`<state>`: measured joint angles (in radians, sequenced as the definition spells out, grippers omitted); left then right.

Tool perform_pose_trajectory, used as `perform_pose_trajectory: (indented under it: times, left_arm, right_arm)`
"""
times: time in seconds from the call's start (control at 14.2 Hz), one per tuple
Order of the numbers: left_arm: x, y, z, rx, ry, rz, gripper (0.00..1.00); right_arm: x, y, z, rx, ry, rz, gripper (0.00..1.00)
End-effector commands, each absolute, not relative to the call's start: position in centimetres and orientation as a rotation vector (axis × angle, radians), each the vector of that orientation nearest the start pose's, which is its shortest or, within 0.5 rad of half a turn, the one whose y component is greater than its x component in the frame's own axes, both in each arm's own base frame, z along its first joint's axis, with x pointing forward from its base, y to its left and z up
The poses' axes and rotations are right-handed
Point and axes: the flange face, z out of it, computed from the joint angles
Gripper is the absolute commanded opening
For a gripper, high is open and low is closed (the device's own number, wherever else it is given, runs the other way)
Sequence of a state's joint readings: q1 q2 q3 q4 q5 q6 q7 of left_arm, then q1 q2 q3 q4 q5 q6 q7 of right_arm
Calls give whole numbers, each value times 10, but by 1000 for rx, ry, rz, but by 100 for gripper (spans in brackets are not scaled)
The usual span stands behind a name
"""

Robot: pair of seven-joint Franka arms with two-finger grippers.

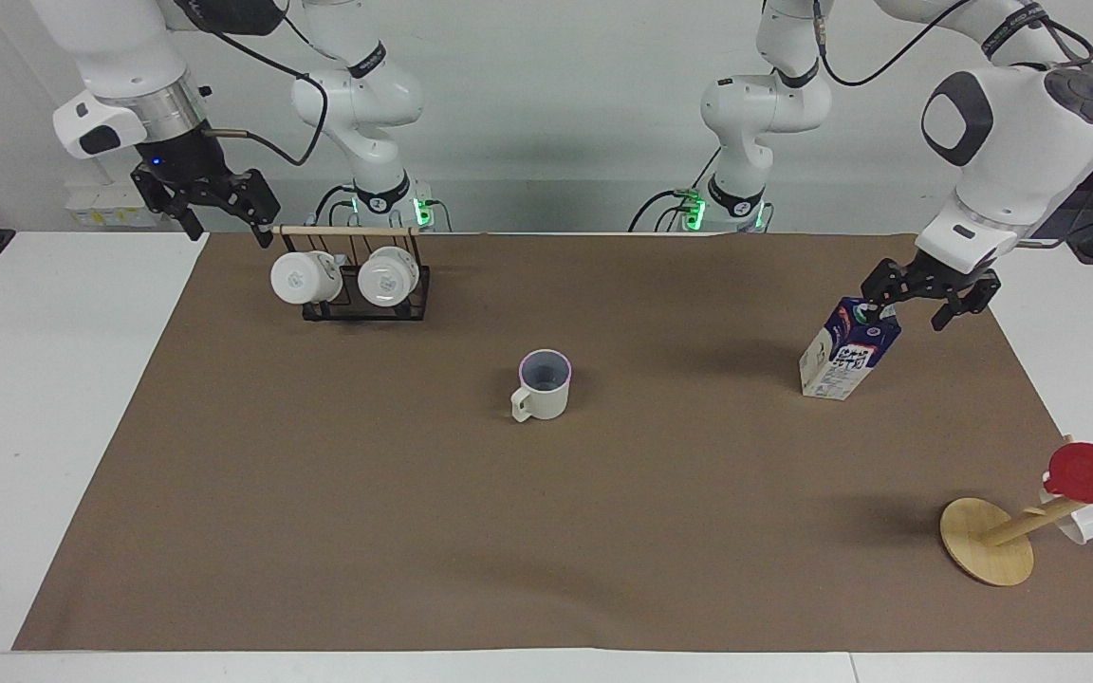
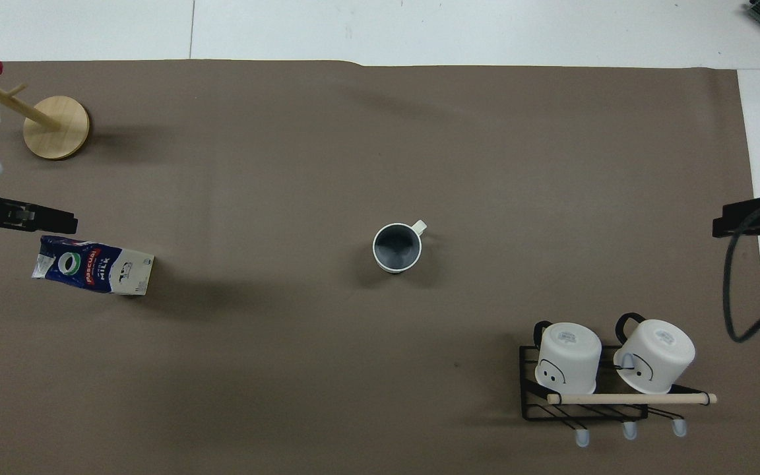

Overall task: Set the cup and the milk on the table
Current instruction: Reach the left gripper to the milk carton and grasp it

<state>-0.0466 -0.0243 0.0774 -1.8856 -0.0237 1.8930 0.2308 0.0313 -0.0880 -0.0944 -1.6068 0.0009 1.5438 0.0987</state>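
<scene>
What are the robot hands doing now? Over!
Left hand open, just above milk, not gripping. Right hand open, up by the mug rack, moving away. Cup upright mid-mat. Nothing in the way.

You get bright, even light from above; soft shadows fall beside the cup [image 1: 545, 384] and milk [image 1: 848, 349]. Both views are sharp, without glare.

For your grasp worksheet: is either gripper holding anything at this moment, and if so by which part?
Nothing is held. The left gripper hangs open just above the milk; the right gripper is open in the air beside the mug rack.
</scene>
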Motion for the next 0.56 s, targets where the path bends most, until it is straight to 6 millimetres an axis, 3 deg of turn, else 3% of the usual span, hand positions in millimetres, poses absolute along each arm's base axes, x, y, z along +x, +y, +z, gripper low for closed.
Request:
perform_pose_trajectory:
  times: [0.0, 0.21, 0.49]
  left_arm:
    - [543, 18, 501, -3136, 325, -44, 100]
    - [539, 16, 487, -3138, 325, -25, 100]
    - [530, 11, 473, -3142, 333, 14, 100]
  right_arm:
    - [516, -39, 683, -3119, 258, -54, 100]
    - [507, -31, 685, -3119, 236, -52, 100]
    - [503, -42, 684, -3137, 239, -9, 100]
